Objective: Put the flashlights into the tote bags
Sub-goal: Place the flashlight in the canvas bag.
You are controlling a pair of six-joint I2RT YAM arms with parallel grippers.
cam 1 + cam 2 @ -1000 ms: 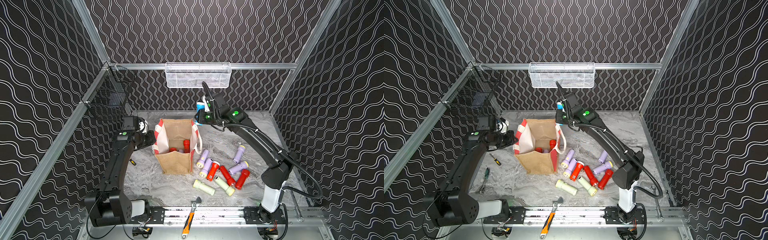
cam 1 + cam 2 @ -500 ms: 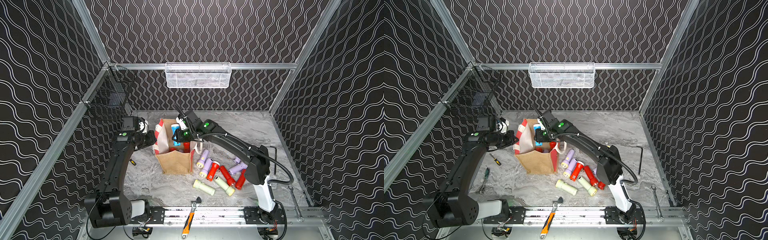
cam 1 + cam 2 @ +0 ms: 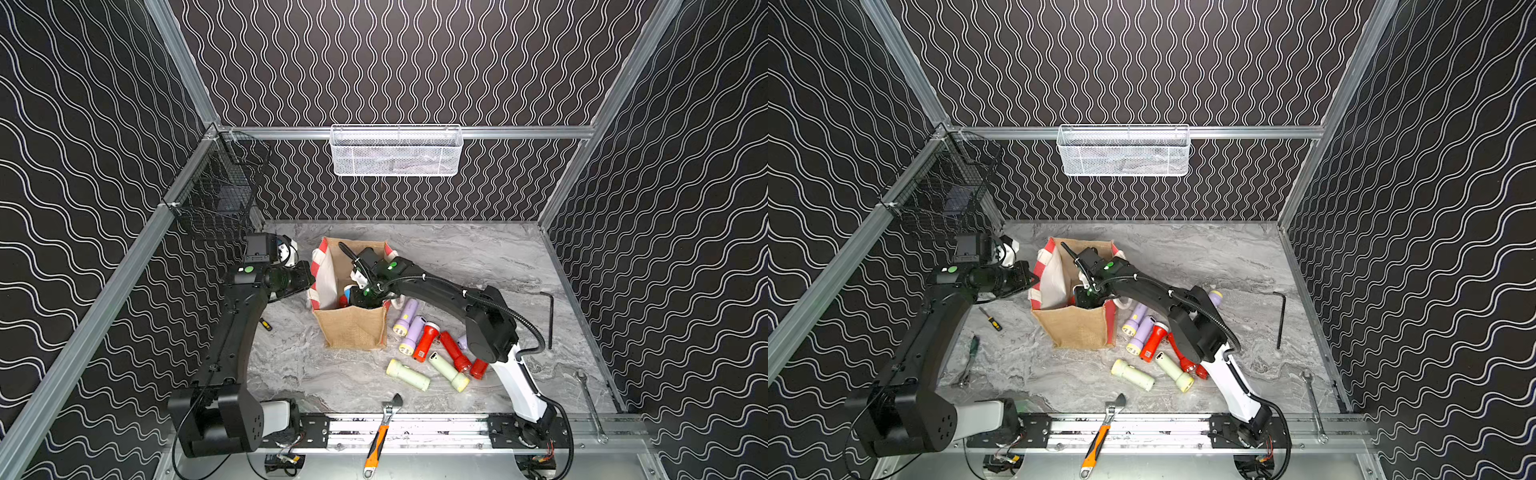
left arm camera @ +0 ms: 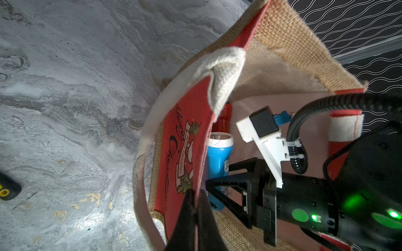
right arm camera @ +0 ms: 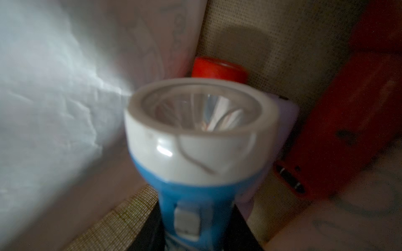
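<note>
Holding the white-headed blue plastic flashlight (image 5: pixel 195 152) inside the boxy tan burlap tote bag (image 3: pixel 353 328), the right gripper (image 4: pixel 218 176) is clamped on its barrel, the left gripper (image 4: pixel 195 192) pinches the bag's 9 o'clock rim, and release probably comes next, then the loose flashlights (image 3: pixel 424 341) at 4 o'clock.

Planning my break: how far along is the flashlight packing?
Done: at least one red flashlight is in the tote bag. In hand: right gripper holds the blue flashlight inside it; left gripper pinches the bag's edge. Left: at least seven flashlights on the table.
</note>
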